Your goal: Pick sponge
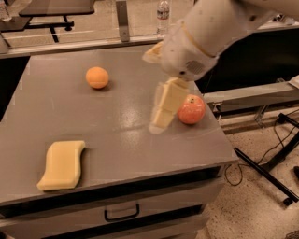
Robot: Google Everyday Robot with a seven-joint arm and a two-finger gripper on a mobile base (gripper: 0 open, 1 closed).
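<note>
Grey tabletop holds the sponge front-left, well apart from the open, empty jaws beside the apple.

Pale yellow wavy-edged sponge lies flat at the table's near-left corner, pincer well apart.

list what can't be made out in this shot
Camera view:
- apple left edge: hidden by the hand, which hangs above the table, well apart from the sponge.
- bottle top: cut off by the upper edge.
- arm: runs off the top right corner.
</note>
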